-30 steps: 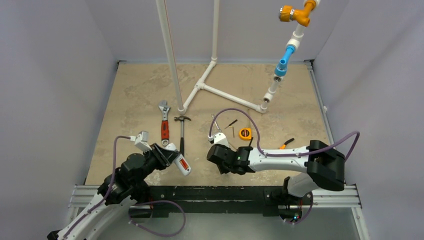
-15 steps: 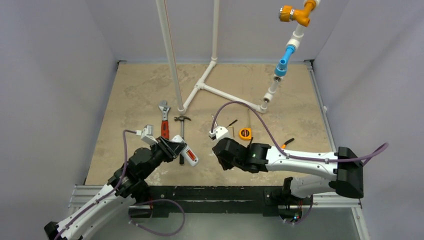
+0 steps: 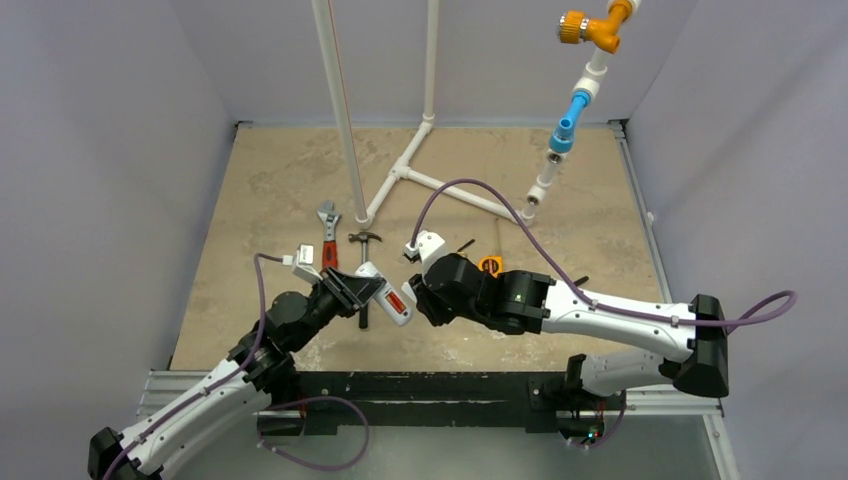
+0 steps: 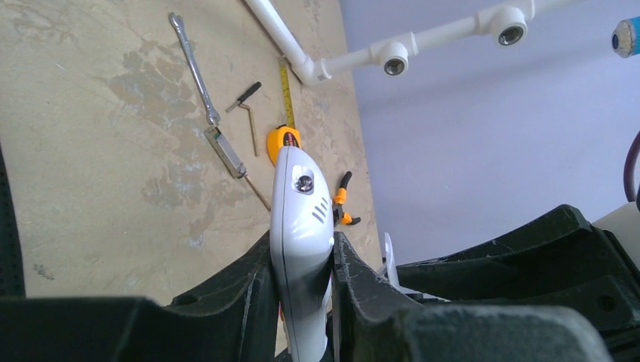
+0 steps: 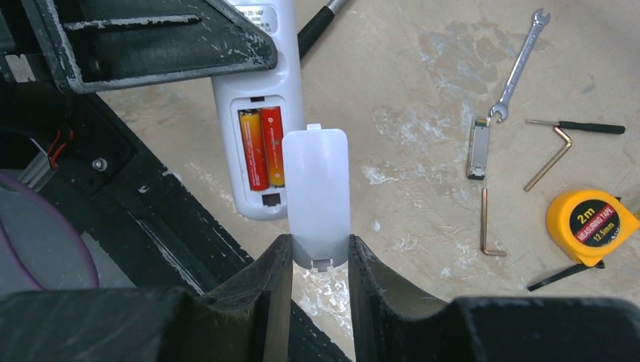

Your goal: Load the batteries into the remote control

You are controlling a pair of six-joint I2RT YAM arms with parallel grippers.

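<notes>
My left gripper (image 3: pixel 352 291) is shut on the white remote control (image 3: pixel 385 295) and holds it above the table, back side up. In the left wrist view the remote (image 4: pixel 300 219) stands edge-on between the fingers of that gripper (image 4: pixel 302 253). Two orange-red batteries (image 5: pixel 262 147) lie side by side in the remote's (image 5: pixel 256 94) open recess. My right gripper (image 3: pixel 418 298) is shut on the white battery cover (image 5: pixel 318 192). It holds the cover just beside the recess, overlapping the recess's right edge. In the right wrist view this gripper (image 5: pixel 320 249) grips the cover's lower end.
On the table lie a red-handled wrench (image 3: pixel 327 250), a hammer (image 3: pixel 364 268), an orange tape measure (image 5: pixel 596 226), a spanner (image 5: pixel 521 64), hex keys (image 5: pixel 489 226) and a small screwdriver (image 5: pixel 577 126). A white pipe frame (image 3: pixel 440 185) stands behind. The black front rail (image 3: pixel 430 385) runs just below both grippers.
My left gripper has carried the remote right and away from the table's front edge. My right gripper has swung left with the cover, and the two now meet.
</notes>
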